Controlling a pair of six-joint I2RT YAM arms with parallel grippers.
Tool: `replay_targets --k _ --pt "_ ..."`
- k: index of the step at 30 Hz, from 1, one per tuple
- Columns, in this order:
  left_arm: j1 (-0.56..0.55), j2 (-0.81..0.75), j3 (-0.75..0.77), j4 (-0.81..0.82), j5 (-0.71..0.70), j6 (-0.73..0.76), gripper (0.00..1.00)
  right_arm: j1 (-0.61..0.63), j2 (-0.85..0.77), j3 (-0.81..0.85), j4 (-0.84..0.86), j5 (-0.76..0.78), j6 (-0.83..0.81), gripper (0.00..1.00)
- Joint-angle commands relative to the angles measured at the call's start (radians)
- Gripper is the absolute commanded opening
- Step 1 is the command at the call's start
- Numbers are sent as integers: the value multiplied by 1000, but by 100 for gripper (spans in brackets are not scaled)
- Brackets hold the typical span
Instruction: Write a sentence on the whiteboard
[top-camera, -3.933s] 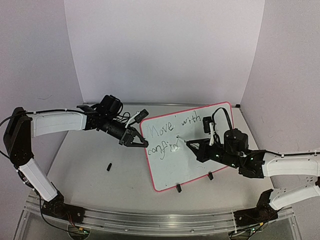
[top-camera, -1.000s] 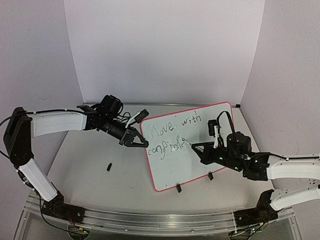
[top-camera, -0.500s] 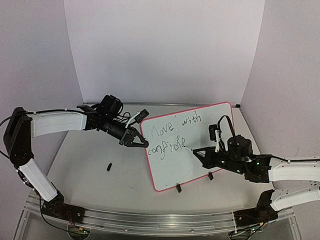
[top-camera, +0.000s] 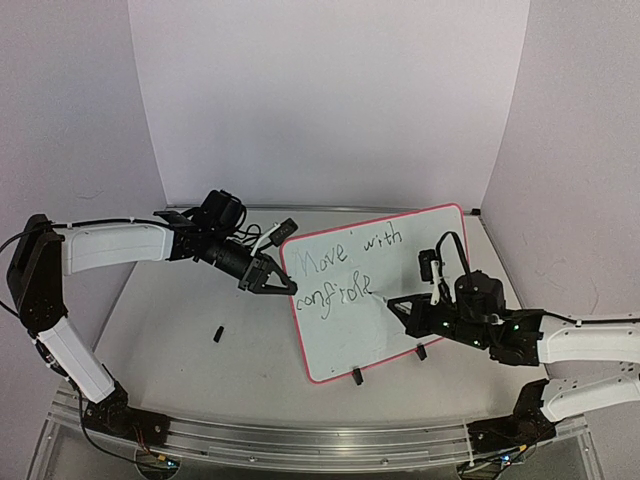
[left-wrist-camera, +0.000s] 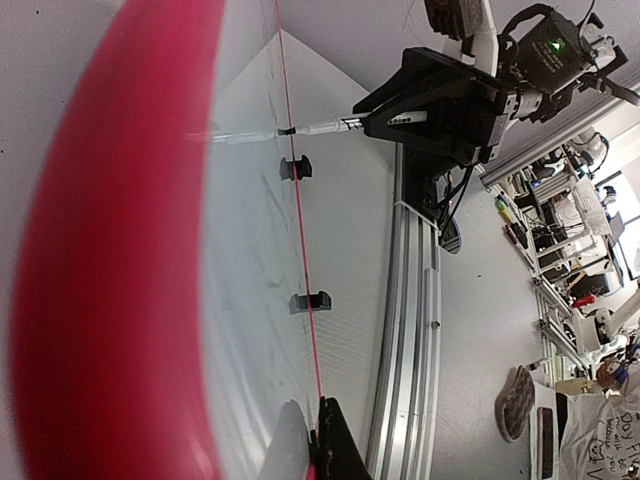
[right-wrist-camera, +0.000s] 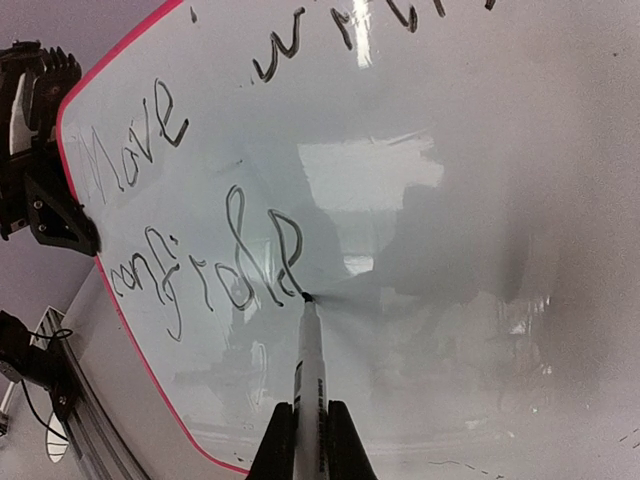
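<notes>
Overhead and close wrist views all share the whiteboard (top-camera: 345, 335).

Whiteboard (top-camera: 350, 335) bars centre; room left of it, save small black piece (top-camera: 217, 333).

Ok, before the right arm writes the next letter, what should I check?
1. Grip: right gripper shut on the marker: ok.
2. Contact: marker tip touching the whiteboard just after the last letter: ok.
3. Bracing: left gripper shut on the whiteboard's left edge: ok.
4. Space: bare whiteboard right of the second row: ok.
5. Progress: the sentence finished: not ok, second row looks incomplete.
</notes>
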Motion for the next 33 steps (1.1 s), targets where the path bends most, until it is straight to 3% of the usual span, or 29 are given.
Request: replay_targets --k 1,10,20,33 --pt "-40 10 22 -66 -11 92 0 -8 -10 18 -74 110 9 0" --pt "-42 7 22 -69 -15 91 0 -7 -32 27 -93 104 -9 0" --pt "-42 4 25 -72 -21 91 0 -8 -140 60 -126 -4 -110 0" --pt "-42 5 25 -75 -24 94 0 -28 -80 98 -133 16 -150 0"
